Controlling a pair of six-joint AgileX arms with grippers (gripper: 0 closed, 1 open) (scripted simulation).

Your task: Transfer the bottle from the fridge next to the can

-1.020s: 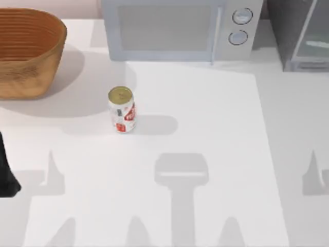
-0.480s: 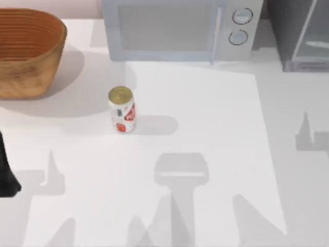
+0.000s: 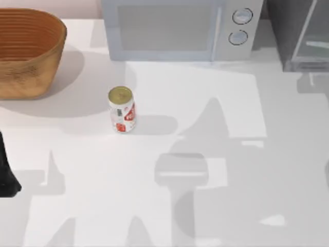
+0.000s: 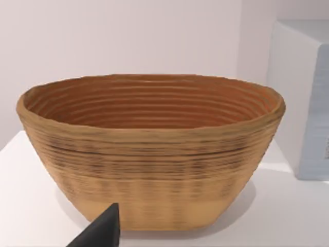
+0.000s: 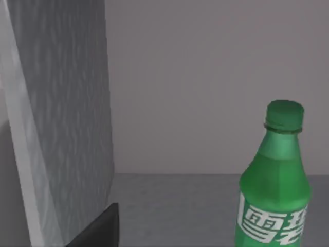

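One green soda bottle (image 5: 275,190) stands upright inside the fridge (image 3: 300,36), probably light, smooth and a little yielding, so the right pincer (image 5: 97,229), whose grip state I cannot tell, should clasp its labelled body below the cap.

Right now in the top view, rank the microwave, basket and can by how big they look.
1. microwave, largest, though cut off at the top edge
2. basket, also cut off at the left edge
3. can, clearly smallest
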